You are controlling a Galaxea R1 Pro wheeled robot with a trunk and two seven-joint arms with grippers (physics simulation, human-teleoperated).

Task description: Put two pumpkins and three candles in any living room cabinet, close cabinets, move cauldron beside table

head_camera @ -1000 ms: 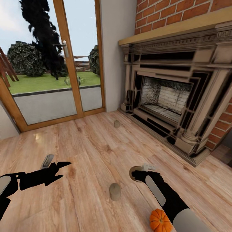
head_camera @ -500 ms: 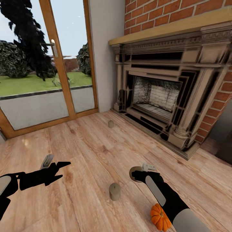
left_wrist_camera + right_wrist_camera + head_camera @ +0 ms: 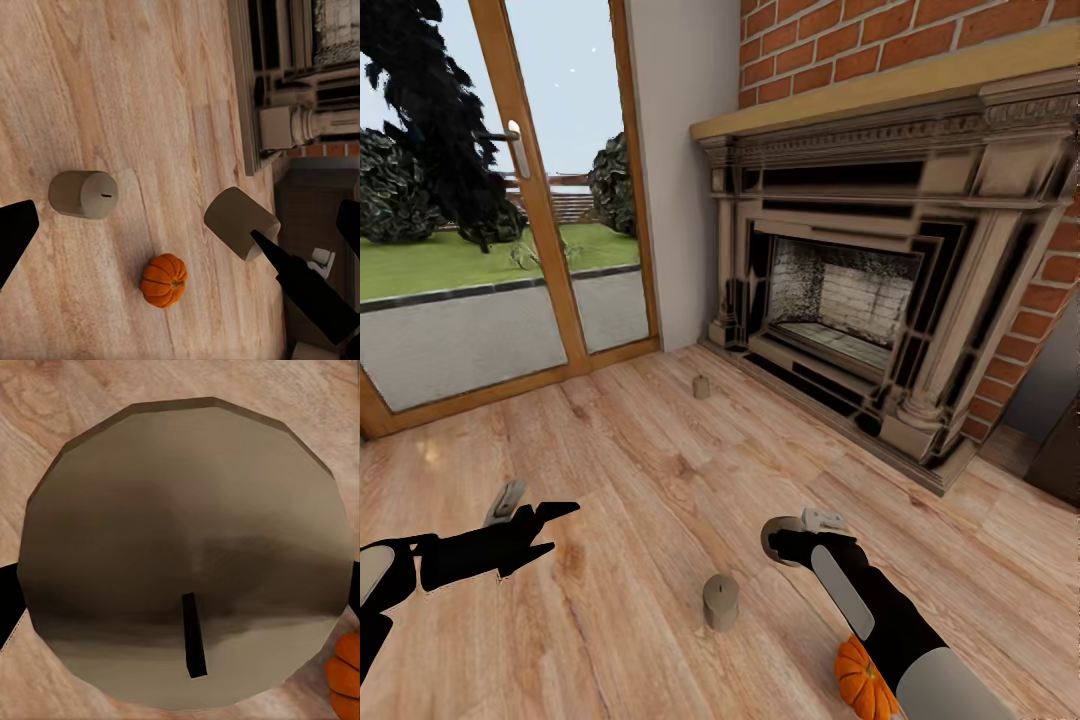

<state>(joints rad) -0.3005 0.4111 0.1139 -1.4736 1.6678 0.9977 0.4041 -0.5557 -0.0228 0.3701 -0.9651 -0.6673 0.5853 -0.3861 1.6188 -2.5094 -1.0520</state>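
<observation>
The black right hand (image 3: 800,535) pinches a short grey-beige candle (image 3: 778,532) between its two fingers, and up close the candle's flat round top with a thin black wick (image 3: 193,634) looks smooth and dull. The black left hand (image 3: 545,528) hangs over the floor with its fingers spread wide and nothing in them. Since a moment ago the camera has turned a little, so the brick fireplace (image 3: 860,300) sits further left. A second stubby candle (image 3: 720,601) stands on the light wooden plank floor (image 3: 640,470) between the arms. A third small candle (image 3: 701,386) stands near the fireplace. A bright orange ribbed pumpkin (image 3: 863,678) sits beside the right arm.
</observation>
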